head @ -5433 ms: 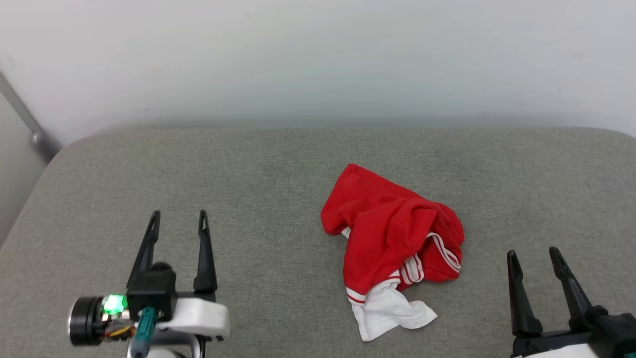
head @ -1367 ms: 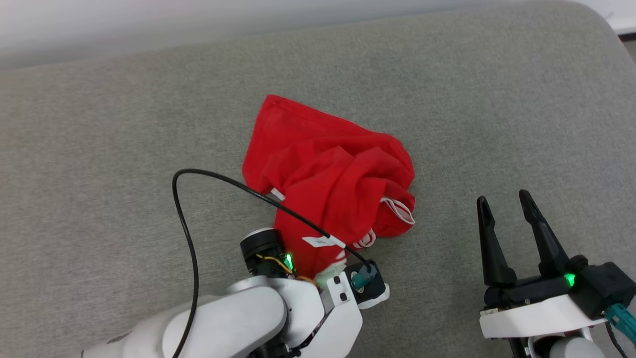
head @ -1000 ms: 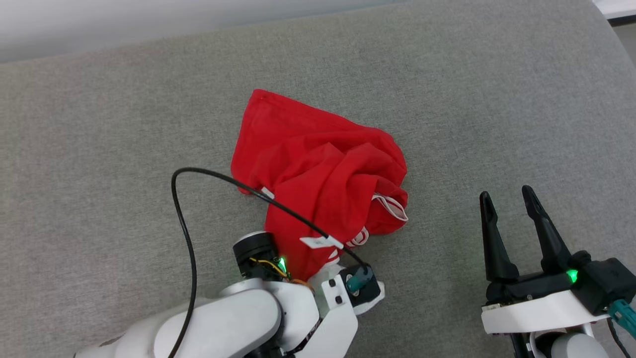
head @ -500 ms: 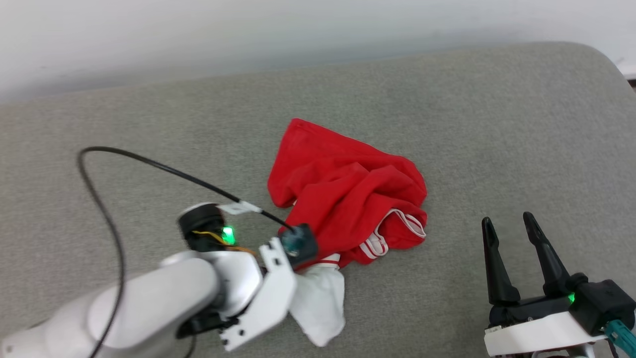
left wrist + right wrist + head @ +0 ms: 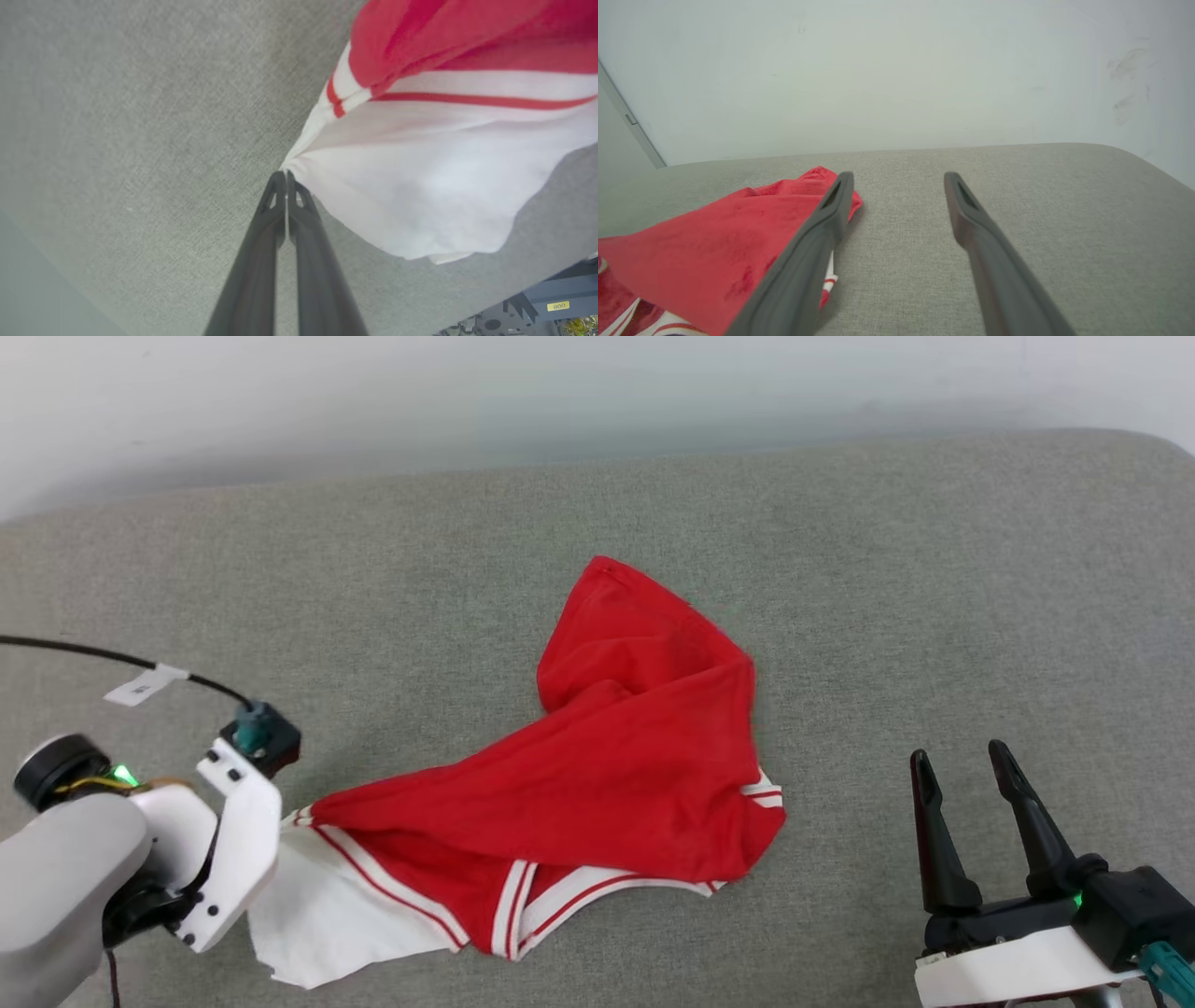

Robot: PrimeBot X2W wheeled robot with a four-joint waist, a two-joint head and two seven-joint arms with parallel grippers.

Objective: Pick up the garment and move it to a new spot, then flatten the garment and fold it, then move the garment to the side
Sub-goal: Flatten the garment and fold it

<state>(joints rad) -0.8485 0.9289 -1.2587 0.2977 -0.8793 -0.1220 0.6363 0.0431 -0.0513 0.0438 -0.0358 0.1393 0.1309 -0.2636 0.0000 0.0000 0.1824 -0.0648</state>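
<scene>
The garment, red with a white sleeve and striped trim, lies stretched across the grey padded surface from the middle toward the lower left. My left gripper is shut on the white sleeve, whose fabric gathers to a point at the fingertips. In the head view the left arm's white wrist sits at the lower left, covering its fingers. My right gripper stands open at the lower right, apart from the garment. Its fingers frame bare surface, with the garment to their left.
A pale wall runs behind the surface's far edge. A black cable with a white tag loops over the left arm. The surface's rounded right corner lies beyond the right gripper. A metal strip runs down the wall at left.
My left gripper closed on the white sleeve and pulled it left, drawing the bunched garment out into a long spread. The right gripper has stayed open. The head camera shifted.
</scene>
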